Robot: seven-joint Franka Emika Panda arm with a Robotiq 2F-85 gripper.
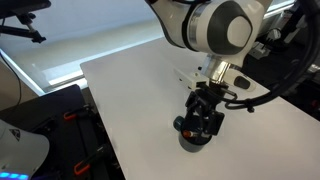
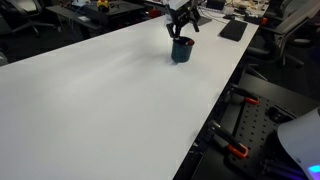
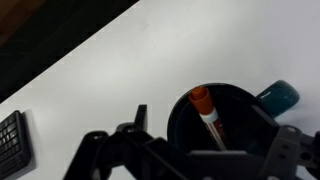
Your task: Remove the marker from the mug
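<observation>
White tabletop carries the dark mug, and the gripper hangs right over it, jaws spread and empty. In the wrist view the marker sits inside the mug, its orange end leaning toward 11 o'clock and the mug's handle at 2 o'clock. The step in hand looks like the approach before the grasp; the next move probably calls for lowering around that orange end and closing.

An exterior view sits high and close by the arm, facing steeply down on the table and mug. An exterior view stands far back, high, facing along the table toward the same mug. Wrist view hangs just over the mug, facing down into it; all three share it.
</observation>
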